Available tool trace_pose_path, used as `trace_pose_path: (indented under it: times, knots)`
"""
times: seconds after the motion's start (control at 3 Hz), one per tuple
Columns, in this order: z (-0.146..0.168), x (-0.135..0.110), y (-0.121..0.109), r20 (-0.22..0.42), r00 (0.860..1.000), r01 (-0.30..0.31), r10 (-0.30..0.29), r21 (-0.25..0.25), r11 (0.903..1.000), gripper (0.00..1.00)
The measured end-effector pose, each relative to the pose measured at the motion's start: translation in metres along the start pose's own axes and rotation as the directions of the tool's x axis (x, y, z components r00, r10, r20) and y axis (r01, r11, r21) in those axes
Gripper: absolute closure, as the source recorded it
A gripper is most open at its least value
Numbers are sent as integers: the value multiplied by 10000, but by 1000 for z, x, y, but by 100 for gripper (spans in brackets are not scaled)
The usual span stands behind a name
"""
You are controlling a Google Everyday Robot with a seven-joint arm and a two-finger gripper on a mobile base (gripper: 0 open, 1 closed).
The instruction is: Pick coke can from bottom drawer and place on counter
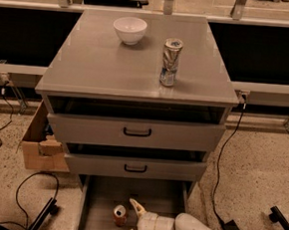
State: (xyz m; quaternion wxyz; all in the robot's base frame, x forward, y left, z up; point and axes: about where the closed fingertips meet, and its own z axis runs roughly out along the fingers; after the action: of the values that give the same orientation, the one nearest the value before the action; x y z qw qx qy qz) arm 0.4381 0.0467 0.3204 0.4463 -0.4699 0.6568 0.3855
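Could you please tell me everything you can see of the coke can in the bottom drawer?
The coke can is small and red-orange, with a silver top and pale markings, and it looks like metal. It appears to stand upright on the grey floor of the open bottom drawer, left of centre. The gripper sits just to its right in the picture with its fingers spread open, not closed on the can. Whether they touch is unclear.

No legible text anywhere. Tool [131, 220] in bottom drawer [153, 192], beside coke can [120, 215].

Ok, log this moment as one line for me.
phase: reach | gripper: open, low in bottom drawer, right of coke can | coke can: on drawer floor, ungrasped | counter: white bowl, silver can
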Motion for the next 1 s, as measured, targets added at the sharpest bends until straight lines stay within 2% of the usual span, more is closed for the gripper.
trace_pose_path:
  times: [0.67, 1.0]
  knots:
    - [49, 59, -29, 164, 9983, -562, 565, -178, 9983, 0]
    - [64, 69, -49, 69, 9978, -659, 660, -153, 9977, 0]
